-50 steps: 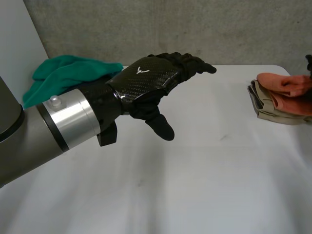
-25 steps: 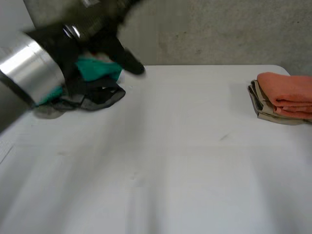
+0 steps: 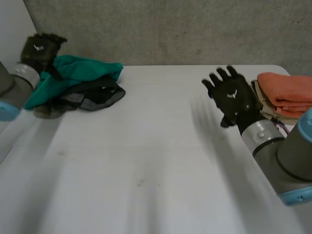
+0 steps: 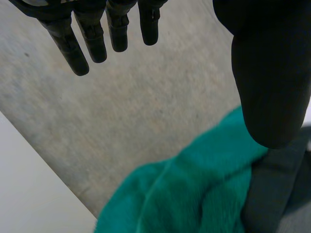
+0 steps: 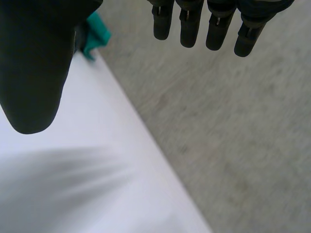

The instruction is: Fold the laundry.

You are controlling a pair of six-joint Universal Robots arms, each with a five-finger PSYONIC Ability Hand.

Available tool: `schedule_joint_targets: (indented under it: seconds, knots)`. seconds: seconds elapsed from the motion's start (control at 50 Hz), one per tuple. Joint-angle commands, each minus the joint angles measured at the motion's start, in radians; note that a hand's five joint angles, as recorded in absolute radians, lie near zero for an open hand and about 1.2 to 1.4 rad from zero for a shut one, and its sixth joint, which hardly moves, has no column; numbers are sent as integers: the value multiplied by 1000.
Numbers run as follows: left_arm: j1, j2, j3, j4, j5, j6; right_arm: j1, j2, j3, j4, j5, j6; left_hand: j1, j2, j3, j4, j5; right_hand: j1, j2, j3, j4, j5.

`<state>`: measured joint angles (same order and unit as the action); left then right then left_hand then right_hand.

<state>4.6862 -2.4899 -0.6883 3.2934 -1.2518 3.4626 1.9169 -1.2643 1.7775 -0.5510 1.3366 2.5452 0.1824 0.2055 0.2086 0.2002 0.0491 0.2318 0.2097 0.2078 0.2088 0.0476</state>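
Left hand [image 3: 39, 48] hovers with fingers straight and thumb apart, holding nothing, just beside the unfolded pile: a teal cloth [image 3: 80, 73] lying over a dark garment [image 3: 97, 95] at the far-left corner of the bench [image 3: 156, 165]. From that hand the pile runs toward mid-bench. Right hand [image 3: 233, 100], likewise spread and empty, is well apart from it, beside the folded stack [image 3: 287, 95], so the left looks better placed to pick

Your left hand [image 3: 40, 52] sits at ten o'clock, fingers straight and thumb apart, holding nothing; your right hand [image 3: 233, 99] hangs at two o'clock, fingers spread.
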Motion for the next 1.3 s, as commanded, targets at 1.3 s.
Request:
schedule_joint_targets:
  seconds: [1.3]
  knots:
    - [-408, 542, -511, 189, 69, -326, -101, -63, 108, -17, 76, 35, 1159, 1136, 1133, 1141, 1118, -57, -35, -33, -34, -48]
